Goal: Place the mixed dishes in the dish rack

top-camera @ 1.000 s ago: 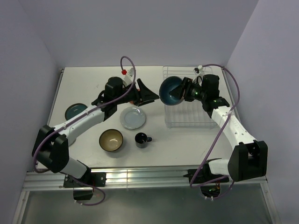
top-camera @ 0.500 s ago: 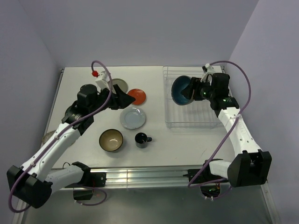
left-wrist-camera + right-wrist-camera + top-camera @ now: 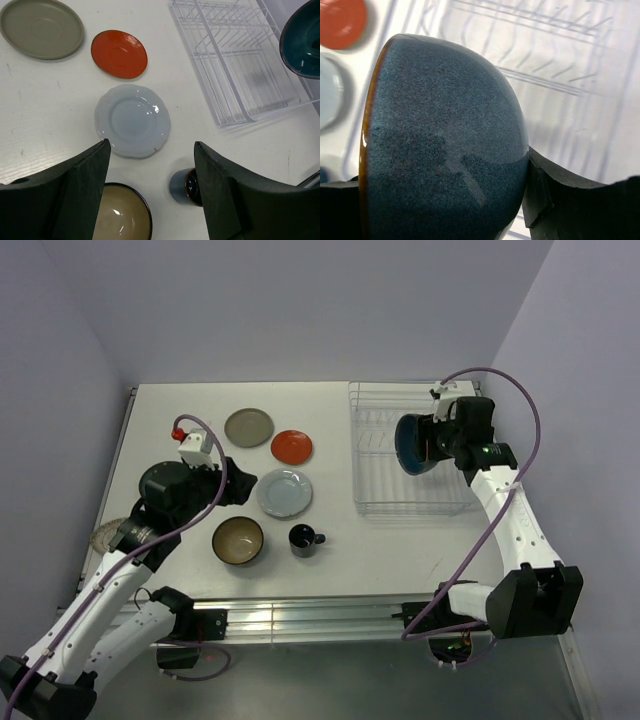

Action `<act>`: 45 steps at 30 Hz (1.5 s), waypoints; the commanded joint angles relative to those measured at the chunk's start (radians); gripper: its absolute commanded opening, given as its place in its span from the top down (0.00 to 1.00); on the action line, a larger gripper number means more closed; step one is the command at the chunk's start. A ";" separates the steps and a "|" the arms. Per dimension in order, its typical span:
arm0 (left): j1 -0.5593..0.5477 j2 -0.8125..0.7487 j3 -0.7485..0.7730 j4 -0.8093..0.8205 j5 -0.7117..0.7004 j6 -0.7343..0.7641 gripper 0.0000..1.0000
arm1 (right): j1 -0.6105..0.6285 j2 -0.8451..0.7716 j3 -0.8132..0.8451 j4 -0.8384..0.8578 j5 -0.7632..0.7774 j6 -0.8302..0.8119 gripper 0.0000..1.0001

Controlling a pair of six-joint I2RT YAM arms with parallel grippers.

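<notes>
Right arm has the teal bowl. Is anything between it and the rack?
Nothing visible. The right gripper holds the teal-blue bowl on its side above the dish rack, and no other dish shows in the rack below it.

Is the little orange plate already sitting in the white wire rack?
No, the orange plate lies flat on the table, well to the left of the dish rack.

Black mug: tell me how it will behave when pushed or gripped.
The black mug stands upright and squat, so it will probably slide rather than tip. Its glossy glaze looks slippery to grip. The side handle may make it swivel when pushed.
</notes>
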 commanded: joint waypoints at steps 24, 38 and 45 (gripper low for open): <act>0.003 -0.070 -0.017 0.013 -0.080 0.049 0.26 | 0.120 0.193 0.009 0.251 0.574 -0.396 1.00; 0.003 -0.073 -0.019 0.013 -0.076 0.051 0.27 | 0.159 0.270 -0.120 0.469 0.779 -0.591 1.00; 0.003 -0.071 -0.019 0.013 -0.077 0.051 0.26 | 0.175 0.308 -0.169 0.582 0.856 -0.680 1.00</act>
